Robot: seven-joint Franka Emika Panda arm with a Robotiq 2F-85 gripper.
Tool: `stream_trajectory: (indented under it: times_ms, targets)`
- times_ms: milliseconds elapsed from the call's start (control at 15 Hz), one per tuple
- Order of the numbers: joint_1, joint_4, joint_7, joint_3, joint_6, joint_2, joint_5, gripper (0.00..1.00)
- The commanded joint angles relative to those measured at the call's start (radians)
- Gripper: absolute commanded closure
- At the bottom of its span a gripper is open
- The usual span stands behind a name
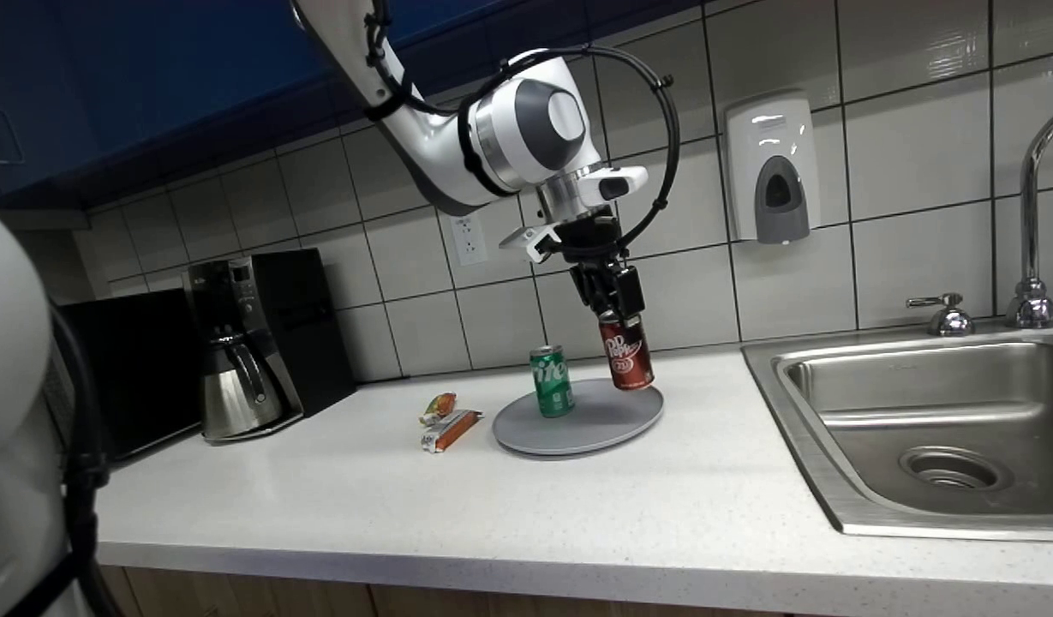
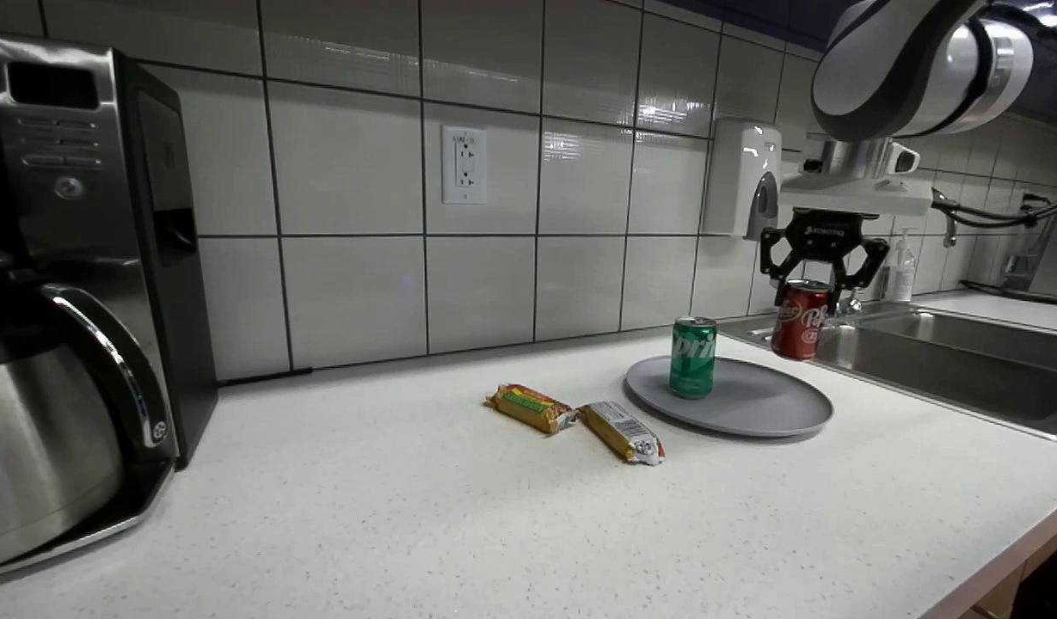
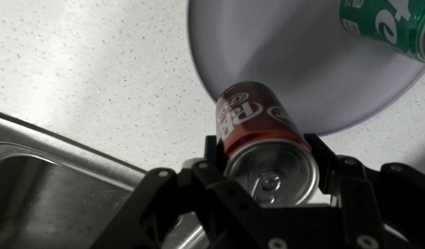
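My gripper (image 1: 620, 315) is shut on a dark red Dr Pepper can (image 1: 626, 353), one finger on each side near its top. In both exterior views the can hangs in the air, tilted slightly, above the right part of a round grey plate (image 1: 590, 435). From the wrist view, the can's silver lid faces the camera, and its lower end overlaps the plate's rim. A green Sprite can (image 2: 693, 359) stands upright on the plate, left of the held can in both exterior views. The wrist view shows only part of that green can (image 3: 381, 26), at the top right corner.
Two wrapped snack bars (image 2: 621, 432) lie on the white counter left of the plate. Further left stands a coffee maker (image 1: 296, 330) with a steel carafe. To the right is a steel sink (image 1: 792, 420) with a faucet (image 1: 1033, 300). A soap dispenser (image 1: 773, 167) hangs on the tiled wall.
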Motion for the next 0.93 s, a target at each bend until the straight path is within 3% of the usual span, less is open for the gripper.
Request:
stream_trajectory:
  times_ms: [0, 867]
  targets:
    - [0.008, 0.078, -0.028, 0.005, -0.054, 0.048, 0.013, 0.62]
    - [0.051, 0.231, -0.120, 0.007, -0.158, 0.205, 0.006, 0.62]
